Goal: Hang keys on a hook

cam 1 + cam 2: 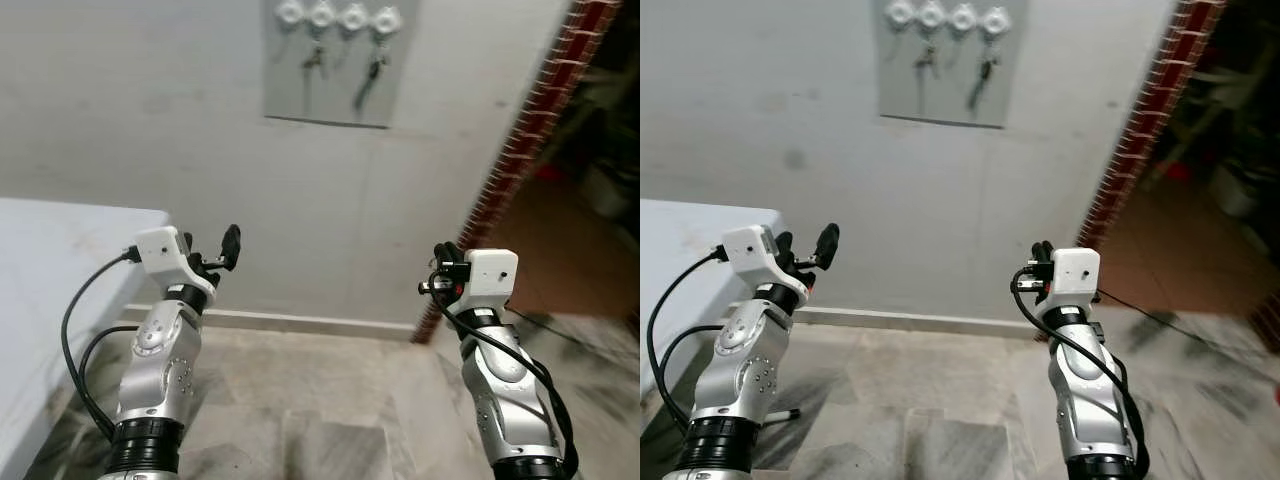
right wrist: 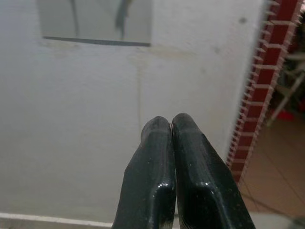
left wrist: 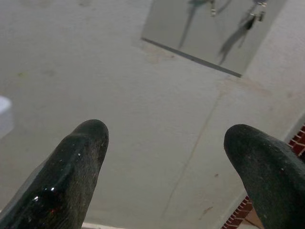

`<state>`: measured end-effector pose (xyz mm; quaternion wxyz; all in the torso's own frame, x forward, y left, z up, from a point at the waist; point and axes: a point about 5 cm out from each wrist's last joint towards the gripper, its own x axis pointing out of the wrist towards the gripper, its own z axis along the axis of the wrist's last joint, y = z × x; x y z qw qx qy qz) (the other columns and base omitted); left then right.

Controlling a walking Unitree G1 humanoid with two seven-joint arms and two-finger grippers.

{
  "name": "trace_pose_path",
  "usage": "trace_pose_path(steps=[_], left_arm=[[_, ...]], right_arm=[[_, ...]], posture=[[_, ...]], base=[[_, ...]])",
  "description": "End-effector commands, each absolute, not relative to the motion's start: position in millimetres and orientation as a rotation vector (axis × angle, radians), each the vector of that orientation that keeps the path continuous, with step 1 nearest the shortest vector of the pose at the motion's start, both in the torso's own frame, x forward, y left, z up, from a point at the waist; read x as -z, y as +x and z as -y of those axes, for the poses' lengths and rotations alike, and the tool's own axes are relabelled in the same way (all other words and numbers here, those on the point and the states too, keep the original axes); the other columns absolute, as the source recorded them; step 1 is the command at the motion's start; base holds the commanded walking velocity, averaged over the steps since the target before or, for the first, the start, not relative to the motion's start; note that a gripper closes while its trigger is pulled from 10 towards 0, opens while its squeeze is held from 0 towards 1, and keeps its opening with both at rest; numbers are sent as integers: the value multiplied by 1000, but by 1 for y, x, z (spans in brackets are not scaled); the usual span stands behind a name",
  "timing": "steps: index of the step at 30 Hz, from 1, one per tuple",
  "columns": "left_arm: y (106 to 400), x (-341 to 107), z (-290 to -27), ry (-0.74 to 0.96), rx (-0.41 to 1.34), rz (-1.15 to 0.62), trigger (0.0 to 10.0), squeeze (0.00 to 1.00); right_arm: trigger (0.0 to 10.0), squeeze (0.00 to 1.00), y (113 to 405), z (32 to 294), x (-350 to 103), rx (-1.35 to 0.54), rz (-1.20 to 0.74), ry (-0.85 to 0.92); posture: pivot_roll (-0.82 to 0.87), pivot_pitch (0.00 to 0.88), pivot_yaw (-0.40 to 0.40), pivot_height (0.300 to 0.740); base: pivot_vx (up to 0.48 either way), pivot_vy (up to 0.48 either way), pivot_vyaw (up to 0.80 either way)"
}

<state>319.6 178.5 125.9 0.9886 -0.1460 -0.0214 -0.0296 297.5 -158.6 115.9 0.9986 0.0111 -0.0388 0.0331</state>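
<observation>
The left gripper (image 1: 212,252) holds its two black fingers (image 3: 71,176) spread wide apart with nothing between them; it is raised in front of the wall, low and to the left of the hook panel. The right gripper (image 1: 445,262) has its fingers (image 2: 157,186) pressed together along their full visible length, with nothing seen clamped between them; it is raised at about the same level, to the right of the panel and near the brick edge. Both silver arms rise from the lower part of the head views, each with a white wrist module and black cables. The grey hook panel (image 1: 330,95) is fixed high on the white wall (image 1: 150,120), well above both grippers. It carries four white hooks (image 1: 337,15) in a row along its top. Two sets of keys (image 1: 372,80) hang from the row: one under the second hook from the left and one under the fourth; both cast shadows on the panel. A white table (image 1: 50,260) stands at the left, beside the left arm. A red brick column edge (image 1: 530,140) borders the wall at the right, with a tiled floor (image 1: 320,400) below.
</observation>
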Motion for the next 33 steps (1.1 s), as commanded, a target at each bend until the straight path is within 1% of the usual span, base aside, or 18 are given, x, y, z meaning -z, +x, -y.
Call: trace_pose_path(steps=[1,3,21,33], left_arm=[[322,-134,-174,-287,80,60,10000,0],[323,-134,-174,-284,83,57,10000,0],[322,-128,-172,-316,69,25,10000,0],[321,-126,-174,-329,59,17,10000,0]], right_arm=[[10000,0,298,164,-120,-47,95,19],[10000,0,297,165,-121,-26,113,52],[10000,0,295,164,-120,-41,93,37],[10000,0,294,164,-120,-57,88,36]], posture=[[-27,0,0,740],[-30,0,8,740],[-28,0,-10,740],[-31,0,-15,740]], base=[[0,0,-763],[0,0,-759],[0,0,0],[358,0,0]])
